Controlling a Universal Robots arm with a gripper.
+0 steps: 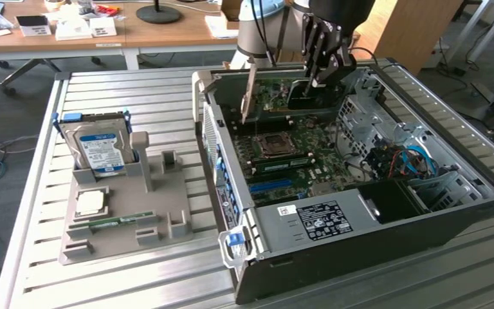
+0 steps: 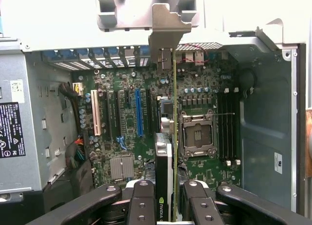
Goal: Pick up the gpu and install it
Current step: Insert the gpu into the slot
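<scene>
pincer (image 1: 321, 80) gripping gpu (image 1: 303, 96), over open pc (image 1: 384, 244)

One gpu (image 1: 277, 96), one hard drive (image 1: 101, 149), one computer case (image 1: 384, 238).

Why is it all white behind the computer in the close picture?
Wrist view: strong light washes the table beyond the case white, but the motherboard is evenly lit. Exterior view: softer light, with dark shadow deep in the case.
</scene>
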